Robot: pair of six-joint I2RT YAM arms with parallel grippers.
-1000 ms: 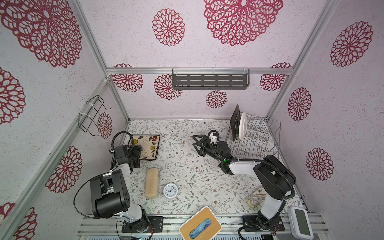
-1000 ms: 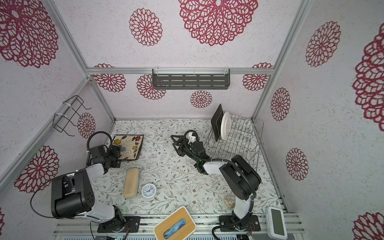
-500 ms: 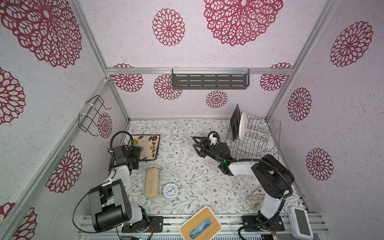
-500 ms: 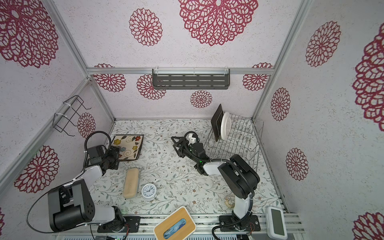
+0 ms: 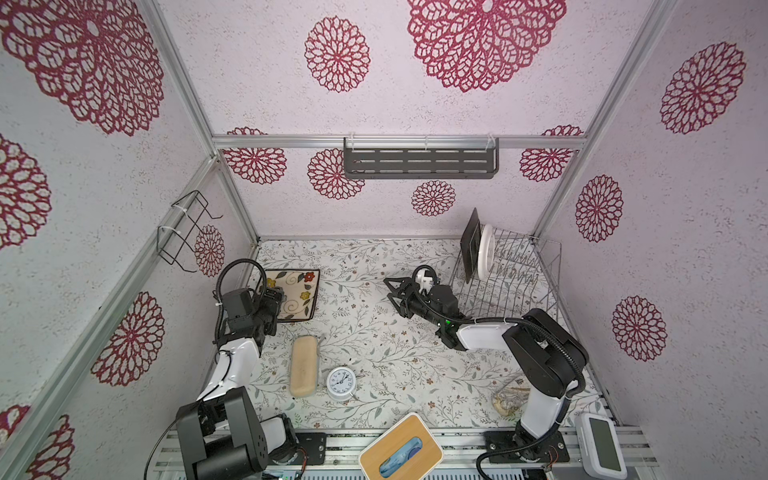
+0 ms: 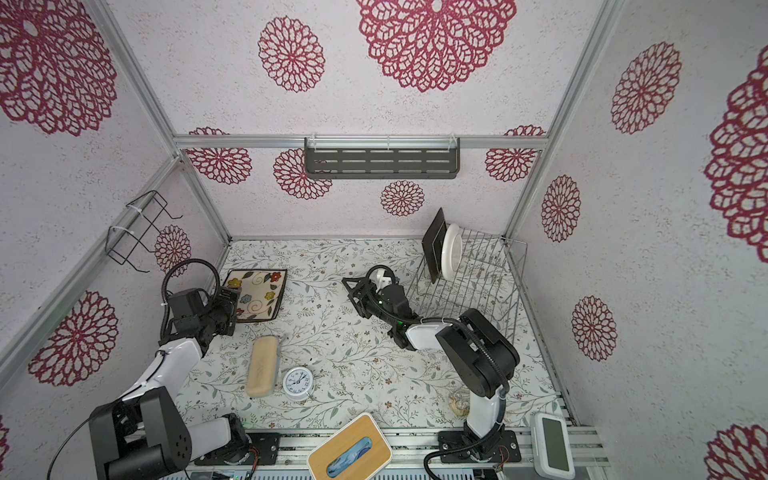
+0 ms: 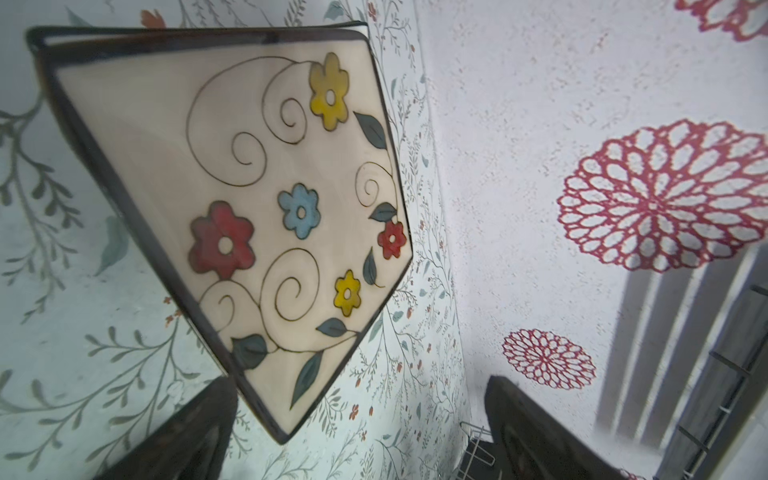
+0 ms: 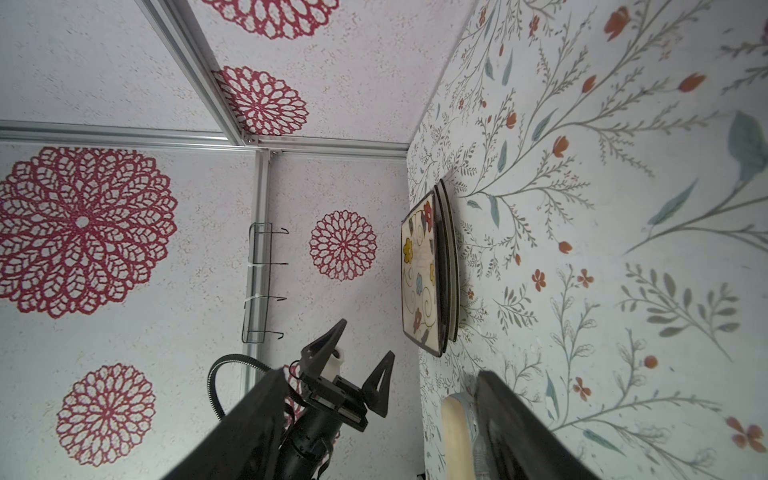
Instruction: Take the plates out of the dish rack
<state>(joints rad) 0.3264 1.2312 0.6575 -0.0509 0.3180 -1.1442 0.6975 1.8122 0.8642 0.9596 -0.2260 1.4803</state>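
While the dark square plate (image 5: pixel 469 245) and round white plate (image 5: pixel 484 253) are standing edgewise in the dish rack (image 5: pixel 519 286), the nearer right gripper (image 5: pixel 392 297), spread and empty, is pointing away.

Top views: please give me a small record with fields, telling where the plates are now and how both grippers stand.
rack: back right of the table
in rack: dark plate and round white plate, upright, side by side at its left end
stack: back left on table, floral plate on top
left gripper: open, empty, at the stack's near corner
right gripper: open, empty, over table between stack and rack
left to unload: two plates
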